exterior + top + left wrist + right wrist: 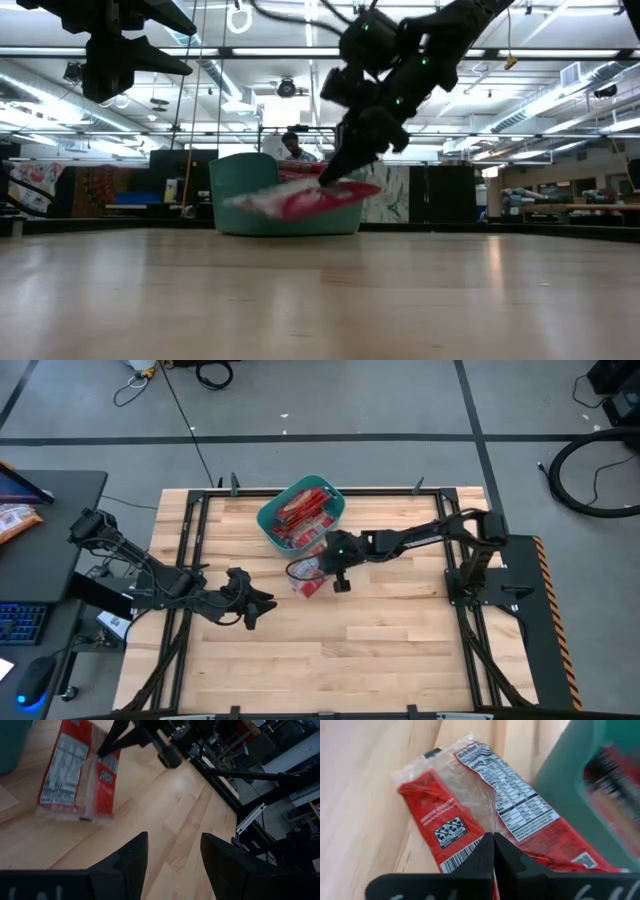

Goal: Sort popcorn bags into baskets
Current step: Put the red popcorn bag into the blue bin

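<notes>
A popcorn bag (pixel 308 574), flat and red with a white printed nutrition panel and a clear crinkled wrapper end, hangs tilted just above the wooden table (pixel 400 650), close beside the teal basket (pixel 270 520) on its near side. In the right wrist view the bag (pixel 485 815) shows a barcode and a glossy film wrapper, and the right gripper (pixel 493 839) has its dark fingers pressed together on the bag's edge. From the low view the bag (pixel 300 198) slopes down away from the gripper (pixel 335 172), its free end lower, in front of the tub (pixel 240 200). The basket is a rounded-corner plastic tub with a rolled rim, and several more red packets (pixel 303 512) lie piled inside it, filling most of it. The table is pale butcher-block planks with a smooth sheen, framed by dark rails. The left gripper (pixel 252 606) waits over the table's left part, well apart from the bag, its two dark fingers (pixel 131 862) spread with nothing between them.
</notes>
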Available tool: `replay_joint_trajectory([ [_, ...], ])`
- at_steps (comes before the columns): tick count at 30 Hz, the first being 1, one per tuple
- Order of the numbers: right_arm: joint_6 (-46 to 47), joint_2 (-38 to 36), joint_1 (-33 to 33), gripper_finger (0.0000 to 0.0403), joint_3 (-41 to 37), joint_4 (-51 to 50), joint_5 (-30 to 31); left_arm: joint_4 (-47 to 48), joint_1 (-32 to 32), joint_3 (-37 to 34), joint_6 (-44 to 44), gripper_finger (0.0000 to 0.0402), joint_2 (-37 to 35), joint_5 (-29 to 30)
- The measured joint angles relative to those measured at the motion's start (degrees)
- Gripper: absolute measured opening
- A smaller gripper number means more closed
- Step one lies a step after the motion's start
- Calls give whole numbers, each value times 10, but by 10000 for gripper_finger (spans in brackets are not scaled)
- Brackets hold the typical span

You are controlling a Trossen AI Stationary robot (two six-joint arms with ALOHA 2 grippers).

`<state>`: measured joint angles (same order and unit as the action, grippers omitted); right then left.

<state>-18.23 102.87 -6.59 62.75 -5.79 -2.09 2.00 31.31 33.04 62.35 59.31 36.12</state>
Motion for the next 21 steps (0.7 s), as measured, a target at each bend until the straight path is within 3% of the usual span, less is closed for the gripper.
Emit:
replay_joint_trajectory([
  [14, -51, -116, 0, 2, 2, -2, 69, 0, 0, 0, 0, 185, 0, 1],
  [21, -58, -103, -36, 1, 102, -56, 86, 0, 0, 0, 0, 185, 0, 6],
])
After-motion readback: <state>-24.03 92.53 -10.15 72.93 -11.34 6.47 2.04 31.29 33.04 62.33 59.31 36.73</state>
